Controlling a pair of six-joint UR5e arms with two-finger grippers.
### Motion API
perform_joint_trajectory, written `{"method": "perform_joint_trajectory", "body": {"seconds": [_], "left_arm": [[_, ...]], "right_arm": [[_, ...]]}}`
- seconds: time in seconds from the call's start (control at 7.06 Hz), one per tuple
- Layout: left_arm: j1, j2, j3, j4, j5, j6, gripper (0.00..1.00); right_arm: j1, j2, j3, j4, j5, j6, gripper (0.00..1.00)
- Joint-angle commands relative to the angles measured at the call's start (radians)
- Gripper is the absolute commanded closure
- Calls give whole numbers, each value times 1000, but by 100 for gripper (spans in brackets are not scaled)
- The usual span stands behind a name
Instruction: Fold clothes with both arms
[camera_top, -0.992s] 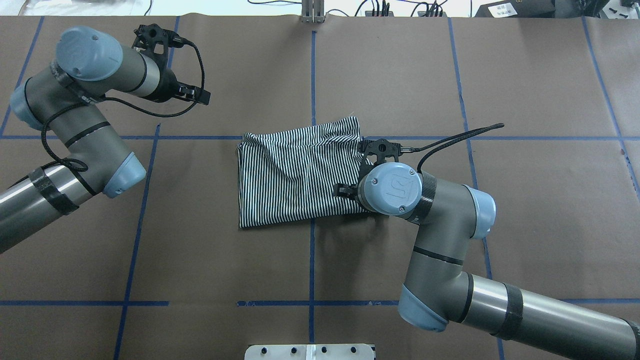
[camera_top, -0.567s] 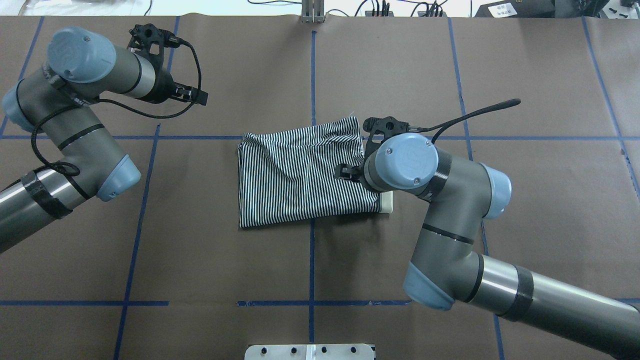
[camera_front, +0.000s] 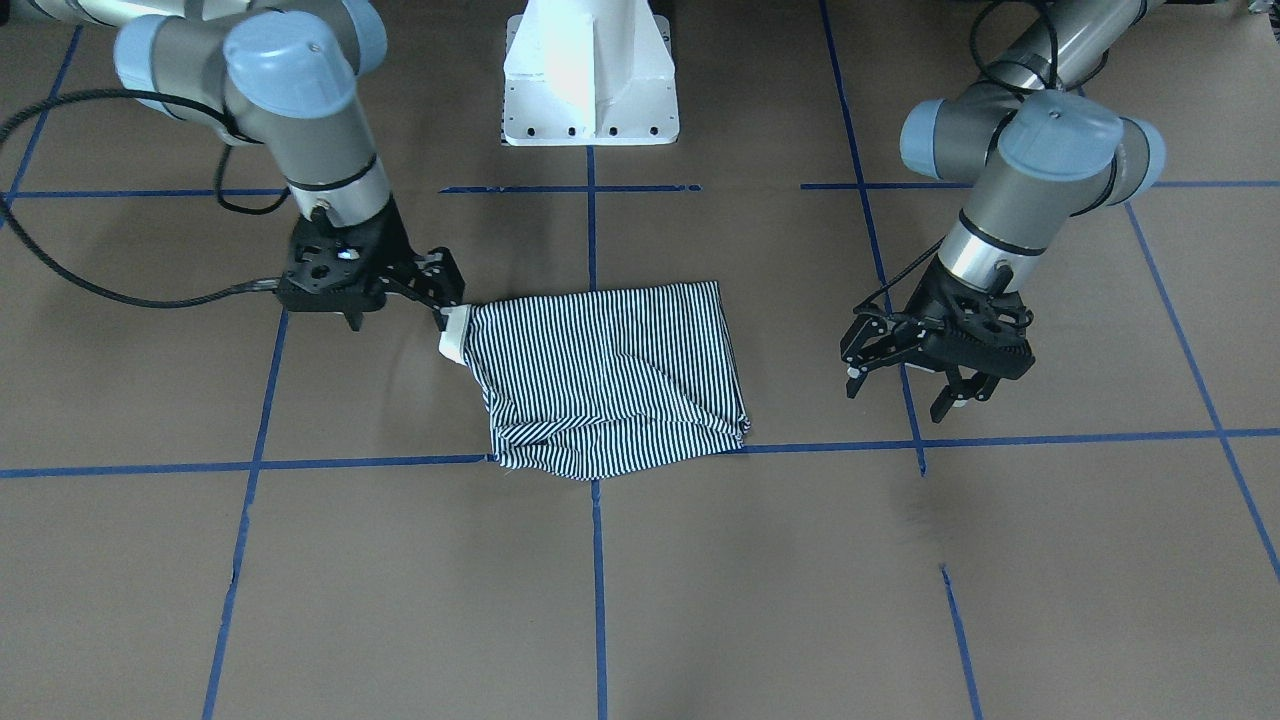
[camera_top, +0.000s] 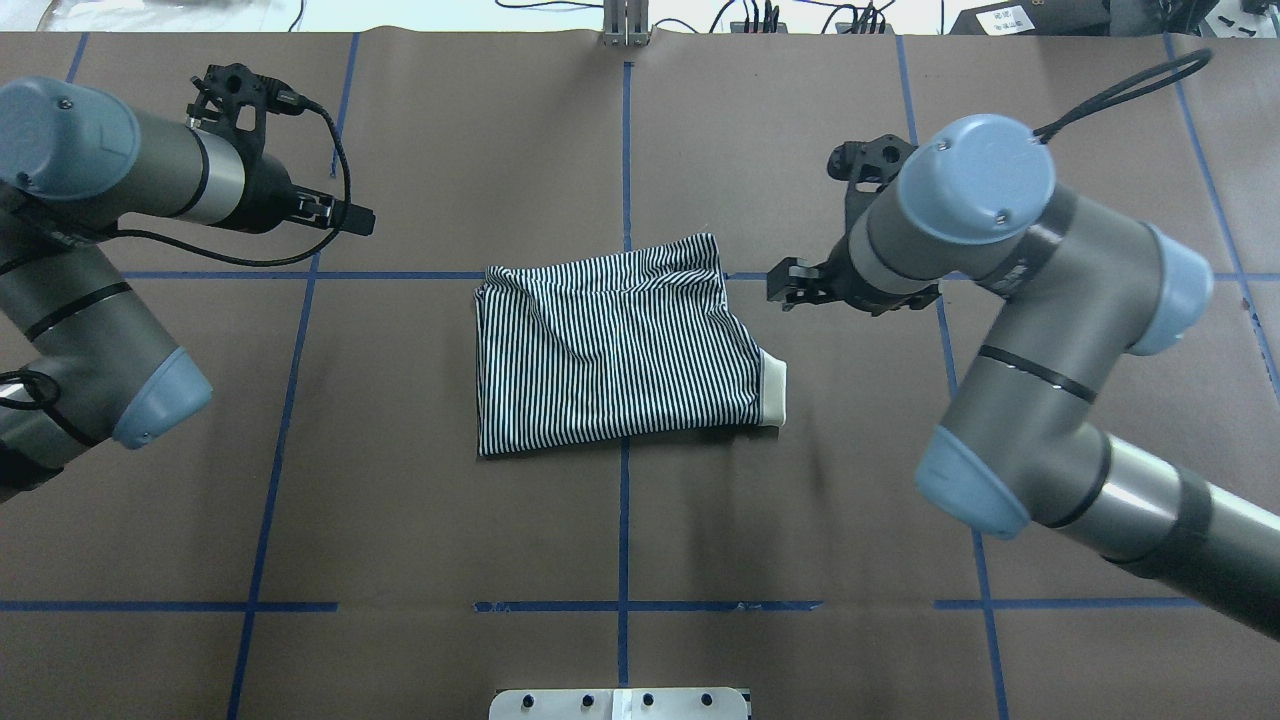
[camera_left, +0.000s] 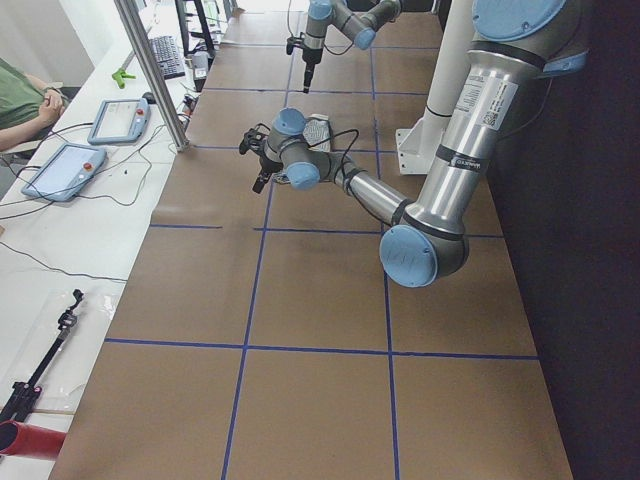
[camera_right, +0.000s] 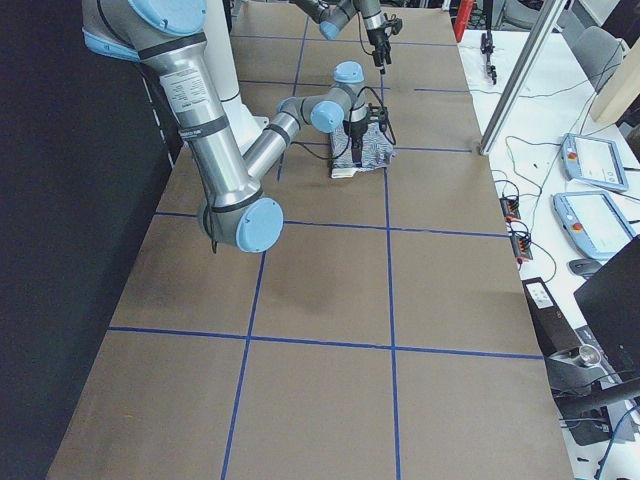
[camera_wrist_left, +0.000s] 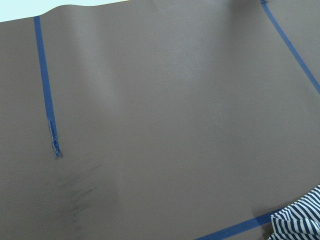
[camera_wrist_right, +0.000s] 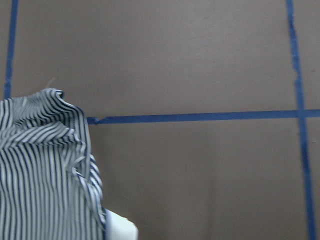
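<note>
**Grippers both clear of the folded polo shirt**

Your right gripper (camera_top: 785, 283) hangs above the table (camera_top: 620, 520) just off the shirt's right edge. Its fingers stand wide apart with nothing between them. In the front-facing view the fingertips seem to overlap the collar, but the overhead view shows bare paper between gripper and cloth.

Your left gripper (camera_front: 900, 390) hovers well apart from the garment on the robot's left side. Its fingers are spread wide and empty, pointing down at the brown paper.

The striped polo shirt (camera_top: 610, 345) lies at the middle of the table, folded into a rough rectangle. It sits across the centre blue tape line (camera_top: 623, 150), with its far edge near the cross line. The cream collar (camera_top: 773, 388) pokes out at the near corner on the robot's right. Creases run across the fabric from the far left corner.

The white pedestal (camera_front: 590, 75) stands between the two arms, behind the shirt.
</note>
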Motion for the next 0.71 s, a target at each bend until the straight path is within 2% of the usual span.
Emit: {"method": "perform_joint_trajectory", "body": {"seconds": [0.0, 0.28, 0.43, 0.57], "left_arm": [[-84, 132, -94, 1, -48, 148, 0], [-204, 174, -76, 7, -88, 366, 0], [-210, 186, -82, 16, -91, 382, 0], [-210, 186, -82, 16, -91, 384, 0]], "right_arm": [[229, -233, 116, -28, 185, -372, 0], [507, -430, 90, -28, 303, -848, 0], [616, -503, 52, -25, 350, -1036, 0], [685, -562, 23, -22, 349, -1118, 0]]}}
